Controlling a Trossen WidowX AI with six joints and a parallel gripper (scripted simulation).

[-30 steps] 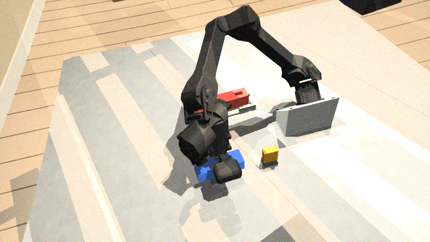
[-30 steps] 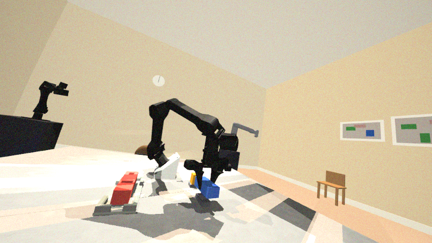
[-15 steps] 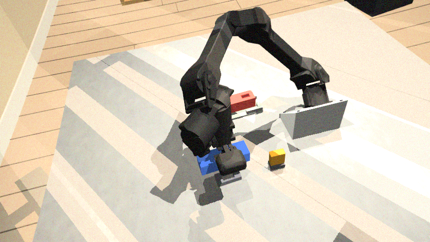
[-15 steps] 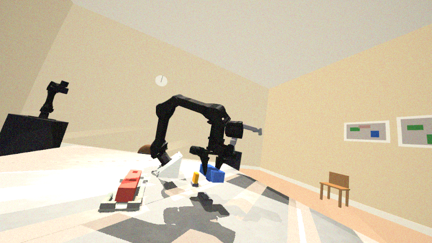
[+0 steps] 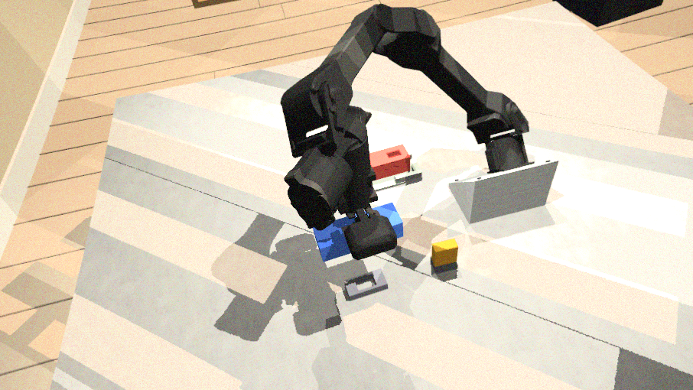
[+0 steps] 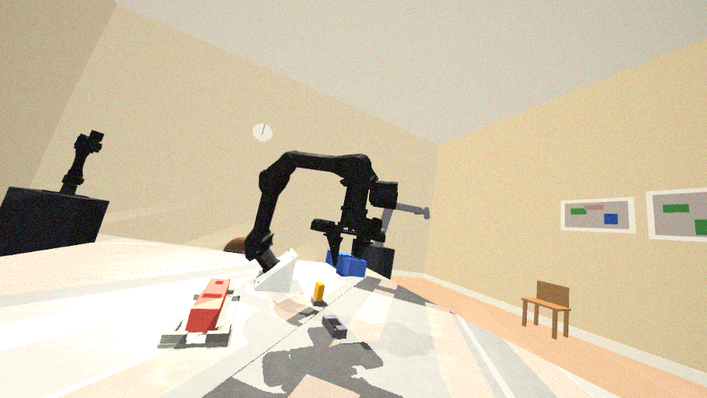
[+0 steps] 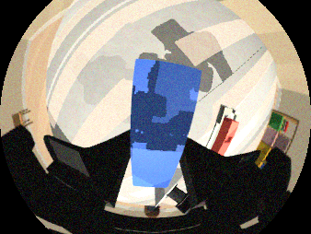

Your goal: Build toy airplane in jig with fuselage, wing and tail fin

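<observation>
A pale tabletop [image 5: 485, 339] [image 6: 420, 346] [image 7: 101, 60], banded in grey, cream and peach with thin dark seam lines, carries the red fuselage [image 5: 391, 164] [image 6: 211, 306] [image 7: 225, 137], which lies lengthwise in the pale grey cradle [image 5: 408, 178] [image 6: 217, 338] [image 7: 213, 138], sockets upward. Well apart from the fuselage, the gripper [image 5: 359, 231] [image 6: 344, 261] [image 7: 155, 134] is clamped on the blue wing [image 5: 334, 242] [image 6: 351, 265] [image 7: 161, 124], holding it above the surface. Farther from the fuselage than the wing, in the top view, lies a grey slotted holder [image 5: 349, 290] [image 6: 341, 333]. Also apart from the fuselage, the yellow tail fin [image 5: 444, 252] [image 6: 318, 291] stands upright on a dark base, and the arm rises from a wedge-shaped mount [image 5: 514, 193] [image 6: 282, 274]. Beyond the fuselage, the exterior view shows beige walls [image 6: 495, 163], a round clock [image 6: 262, 132] with a dark hand, two white-framed pictures [image 6: 597, 214] of coloured blocks, a wooden chair [image 6: 545, 303], and another black arm [image 6: 74, 170] on a black block [image 6: 49, 217]. Plank flooring [image 5: 169, 29] surrounds the tabletop.
</observation>
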